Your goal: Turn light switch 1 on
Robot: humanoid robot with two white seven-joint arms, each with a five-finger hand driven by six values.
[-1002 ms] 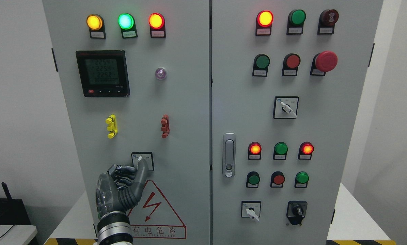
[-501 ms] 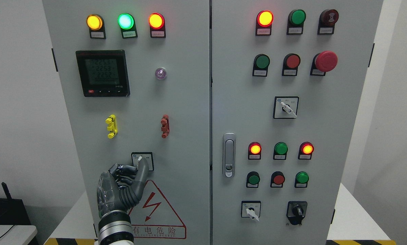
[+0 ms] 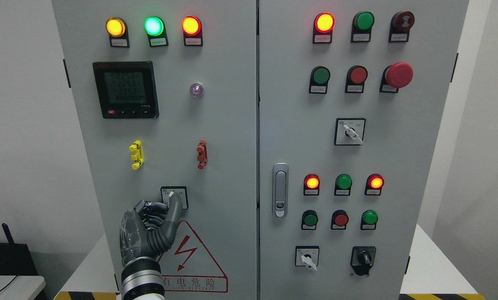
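left hand (image 3: pixel 146 233) | thumb at rotary switch (image 3: pixel 174 197) | warning triangle (image 3: pixel 192 260) just below

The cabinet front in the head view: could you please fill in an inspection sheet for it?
Surface: grey two-door cabinet, doors shut.
Job's things: selector switch low on left door, white pointer tilted up-left.
Clutter: nothing seen.
Robot hands: left robot hand at the switch, one finger extended onto it, others curled; right not in view.
Cables: thin black one on the white surface lower left.
Surroundings: white wall; dark device lower left; striped floor tape.
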